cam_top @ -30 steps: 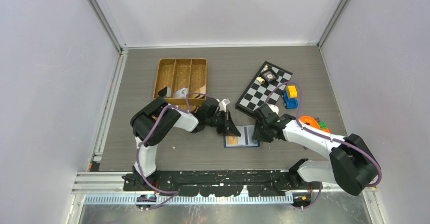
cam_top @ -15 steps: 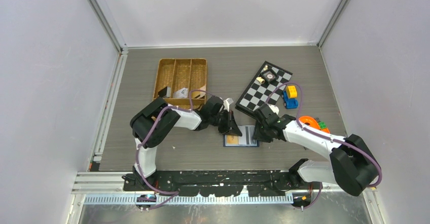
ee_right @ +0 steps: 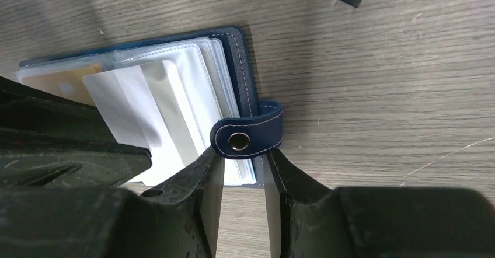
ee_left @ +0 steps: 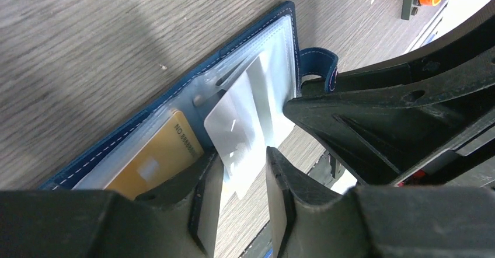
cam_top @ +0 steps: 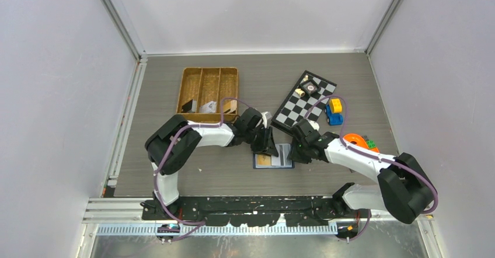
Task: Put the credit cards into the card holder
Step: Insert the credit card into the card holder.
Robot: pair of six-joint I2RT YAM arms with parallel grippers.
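The navy card holder [cam_top: 279, 160] lies open on the table between my grippers. In the left wrist view its clear sleeves [ee_left: 257, 53] hold an orange-tan card [ee_left: 157, 153]. A white card [ee_left: 245, 124] sticks partway into a sleeve, with its near corner loose between the open jaws of my left gripper [ee_left: 245, 164]. My right gripper [ee_right: 242, 164] has its jaws slightly apart and rests on the holder's right edge [ee_right: 236, 65] just below the snap tab [ee_right: 248, 136]. The white card [ee_right: 134, 106] also shows in the right wrist view. In the top view the left gripper [cam_top: 267, 146] and right gripper [cam_top: 296, 153] flank the holder.
A brown wicker compartment tray [cam_top: 208, 89] stands at the back left with small items in it. A checkerboard [cam_top: 303, 103] lies at the back right, with a blue and yellow toy car [cam_top: 334, 113] beside it. An orange toy [cam_top: 356, 141] sits by the right arm.
My left gripper has opened partway over the holder. The holder and my right gripper have shifted a little to the left.
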